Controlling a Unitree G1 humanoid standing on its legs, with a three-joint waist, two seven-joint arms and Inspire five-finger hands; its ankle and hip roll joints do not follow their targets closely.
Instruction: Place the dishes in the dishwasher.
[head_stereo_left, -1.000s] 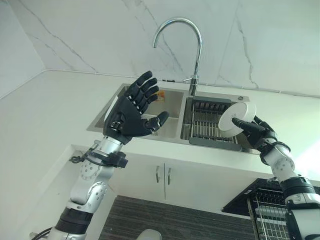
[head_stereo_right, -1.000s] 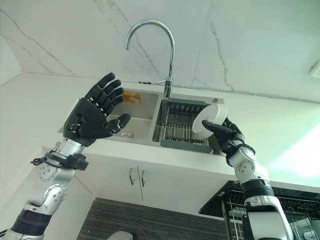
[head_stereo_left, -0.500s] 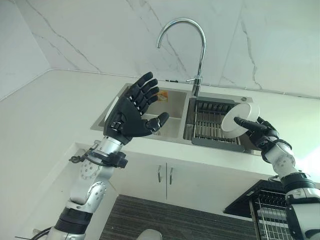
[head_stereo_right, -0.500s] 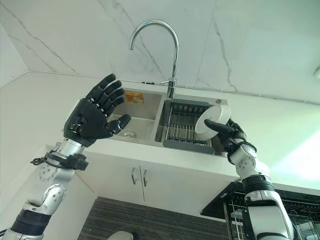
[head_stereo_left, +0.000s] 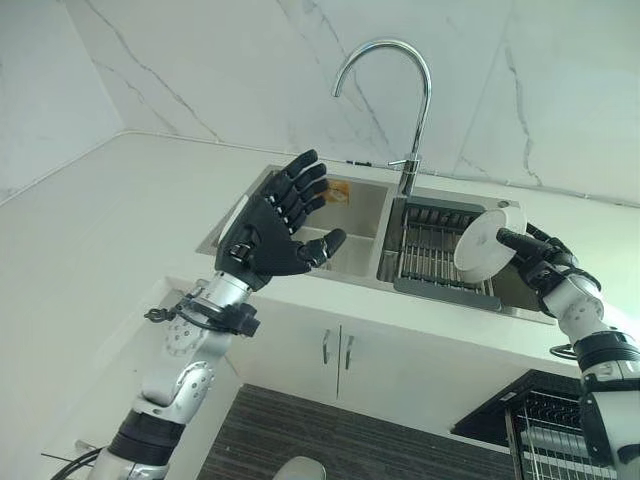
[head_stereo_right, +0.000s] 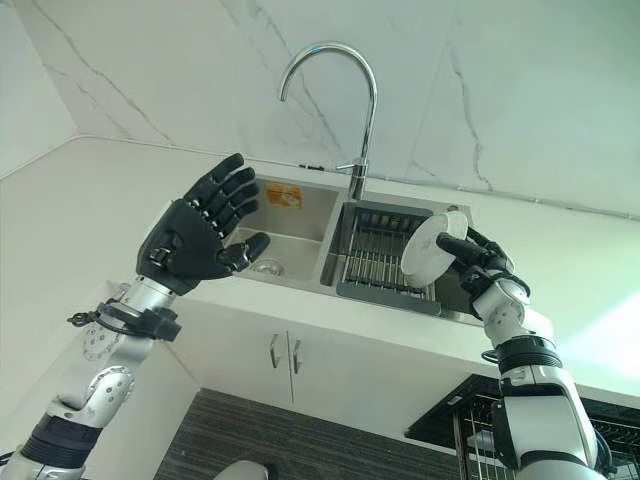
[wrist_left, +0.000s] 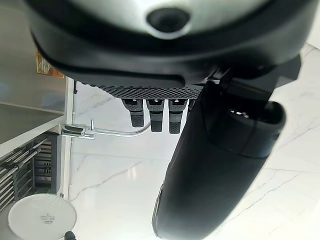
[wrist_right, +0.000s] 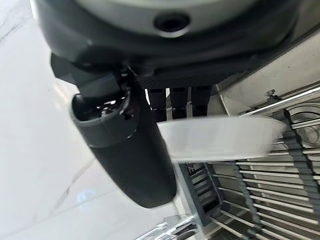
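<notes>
While left robot hand (head_stereo_left: 270, 225) is hovering open, right robot hand (head_stereo_left: 540, 262) is pinching white plate (head_stereo_left: 486, 240) at sink's (head_stereo_left: 365, 205) 3 o'clock.

Right robot hand (head_stereo_left: 540, 262) has lifted the plate (head_stereo_left: 487, 239) slightly — tilted more upright.

plate (head_stereo_left: 487, 240): showing plain white, pinched in the right hand (head_stereo_left: 540, 262); a small grey mark sitting at its centre
right hand: showing black
left hand (head_stereo_left: 270, 228): showing black, a fine dotted texture covering its palm
sink (head_stereo_right: 300, 262): gleaming steel-grey; an orange-yellow sticker (head_stereo_right: 285, 195) showing beyond the left hand
rack (head_stereo_right: 385, 262): showing dark grey bars under the plate
faucet (head_stereo_left: 412, 110): shining chrome
wall (head_stereo_left: 250, 70): showing white marble with grey veins
</notes>
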